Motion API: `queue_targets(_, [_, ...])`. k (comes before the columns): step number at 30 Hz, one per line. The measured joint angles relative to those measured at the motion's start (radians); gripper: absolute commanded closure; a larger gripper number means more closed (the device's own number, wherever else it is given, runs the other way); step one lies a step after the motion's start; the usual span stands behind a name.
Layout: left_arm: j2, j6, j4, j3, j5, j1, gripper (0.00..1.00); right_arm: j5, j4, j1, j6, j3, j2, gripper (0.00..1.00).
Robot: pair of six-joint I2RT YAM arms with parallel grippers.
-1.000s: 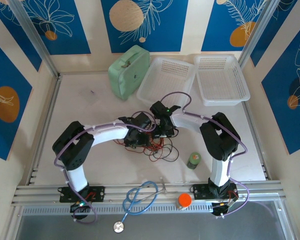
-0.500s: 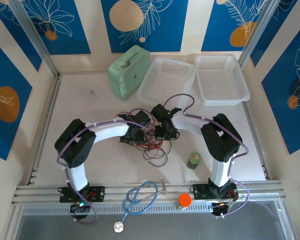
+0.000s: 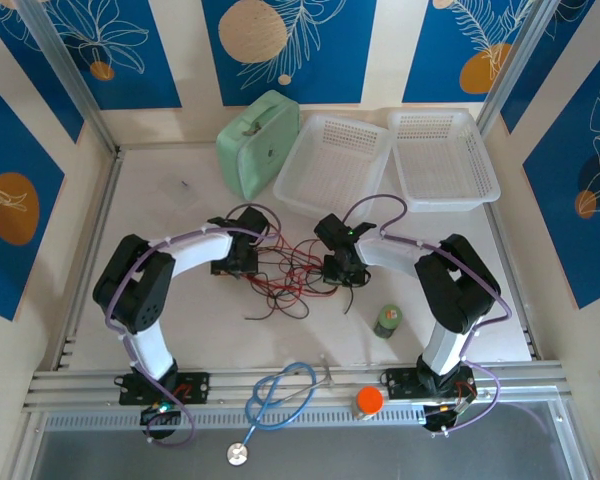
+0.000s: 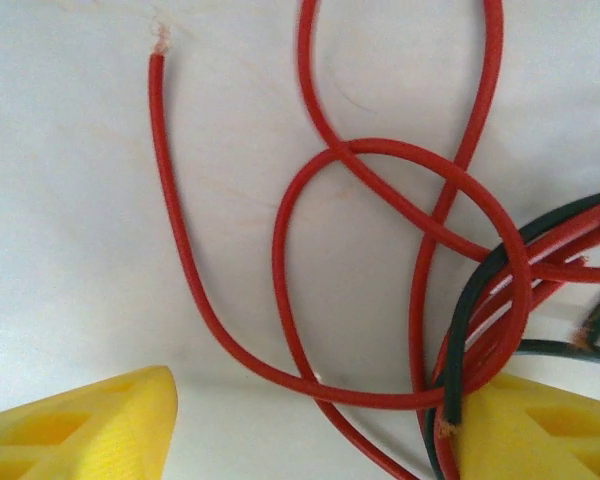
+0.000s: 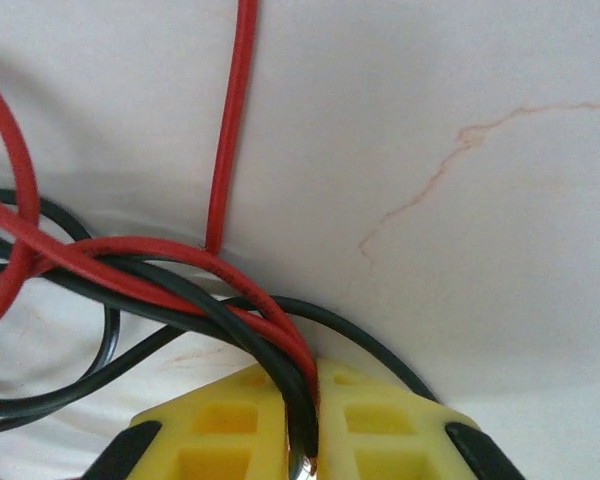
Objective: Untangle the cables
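Note:
The cables, several red (image 3: pixel 280 283) and several black (image 3: pixel 310 250), lie spread in a loose tangle on the white table between my two grippers. My left gripper (image 3: pixel 242 255) is at the tangle's left end. In the left wrist view its yellow fingers (image 4: pixel 90 425) stand wide apart, so the gripper (image 4: pixel 315 440) is open. Red cable loops (image 4: pixel 400 190) cross the gap, and a black strand (image 4: pixel 470 320) rests against the right finger. My right gripper (image 3: pixel 342 268) is at the tangle's right end. In its wrist view the gripper (image 5: pixel 315 400) is shut on a red strand (image 5: pixel 230 120) and a black strand (image 5: pixel 220 320) together.
A mint-green case (image 3: pixel 257 143) and two white baskets (image 3: pixel 332 165) (image 3: pixel 442 158) stand at the back. A small green bottle (image 3: pixel 387 321) is near the right arm. A blue stethoscope (image 3: pixel 278 395) and an orange cap (image 3: pixel 368 401) lie on the front rail.
The grippers have drawn apart, the left one going left and back, the right one slightly right. The bunched cables now stretch out between them. The right gripper has closed on the strands.

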Motion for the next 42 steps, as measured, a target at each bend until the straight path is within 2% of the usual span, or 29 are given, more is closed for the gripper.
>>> queue_targets(9, [-0.023, 0.063, -0.04, 0.004, -0.037, 0.038, 0.3, 0.017, -0.015, -0.008, 0.003, 0.0, -0.028, 0.86])
queue_targets(16, [-0.158, 0.15, -0.045, 0.006, 0.047, 0.032, 0.3, 0.037, -0.069, -0.026, -0.016, 0.003, -0.089, 0.64])
queue_targets(17, [-0.176, 0.163, -0.046, 0.01, 0.066, 0.026, 0.31, 0.033, -0.077, -0.026, -0.021, 0.009, -0.097, 0.64])
queue_targets(23, [-0.214, 0.216, -0.063, 0.083, 0.18, -0.04, 0.35, 0.011, -0.089, -0.011, -0.047, 0.091, -0.112, 0.63])
queue_targets(29, [-0.204, 0.212, -0.062, 0.089, 0.28, -0.08, 0.38, -0.027, -0.066, -0.006, -0.043, 0.118, -0.101, 0.65])
queue_targets(32, [-0.148, 0.187, -0.046, 0.103, 0.309, -0.097, 0.44, -0.042, -0.048, -0.005, -0.031, 0.119, -0.086, 0.66])
queue_targets(34, [-0.09, 0.16, -0.027, 0.113, 0.321, -0.106, 0.52, -0.053, -0.036, -0.004, -0.023, 0.119, -0.08, 0.68])
queue_targets(36, [-0.043, 0.148, -0.019, 0.122, 0.317, -0.113, 0.55, -0.058, -0.029, -0.003, -0.019, 0.119, -0.078, 0.68])
queue_targets(38, [-0.018, 0.137, -0.024, 0.128, 0.288, -0.119, 0.48, -0.061, -0.026, 0.0, -0.016, 0.118, -0.078, 0.68])
queue_targets(42, [-0.049, 0.106, -0.114, 0.166, 0.145, -0.126, 0.34, -0.061, -0.019, 0.002, -0.012, 0.111, -0.078, 0.67])
